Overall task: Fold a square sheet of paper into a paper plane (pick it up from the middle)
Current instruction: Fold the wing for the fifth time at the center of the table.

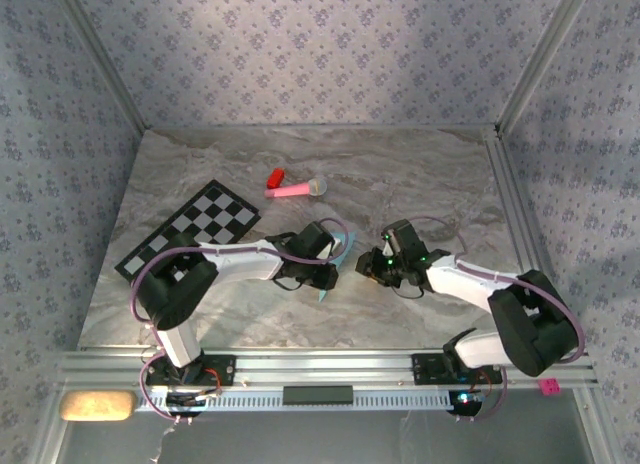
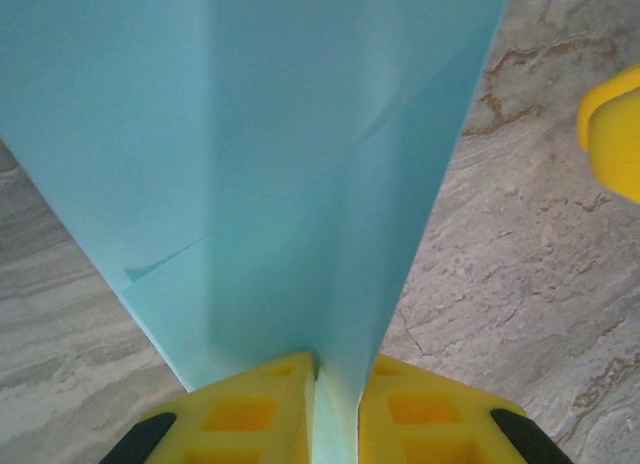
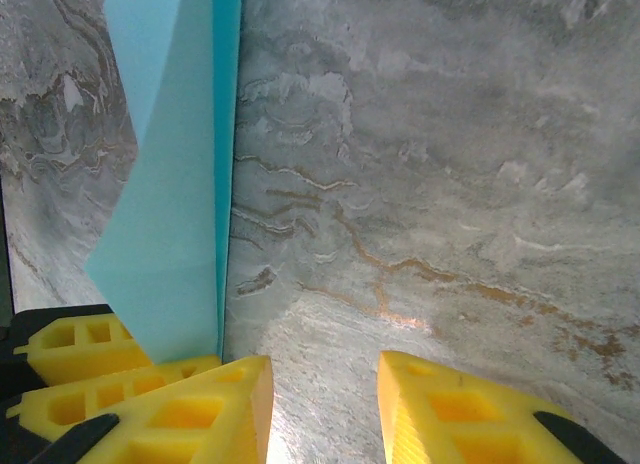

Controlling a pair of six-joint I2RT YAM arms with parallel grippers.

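Note:
The square sheet of paper, light blue, is folded along a centre crease into the paper plane. It stands on edge above the marble table. My left gripper is shut on its lower fold, a yellow finger on each side. From above, the plane sticks out past the left gripper near the table's middle. My right gripper is open just to the right of the plane, with bare table between its fingers. From above, the right gripper faces the left one, a short gap apart.
A black-and-white checkered mat lies at the left. A pink stick toy and a small red block lie behind the arms. Patterned walls close in the table on three sides.

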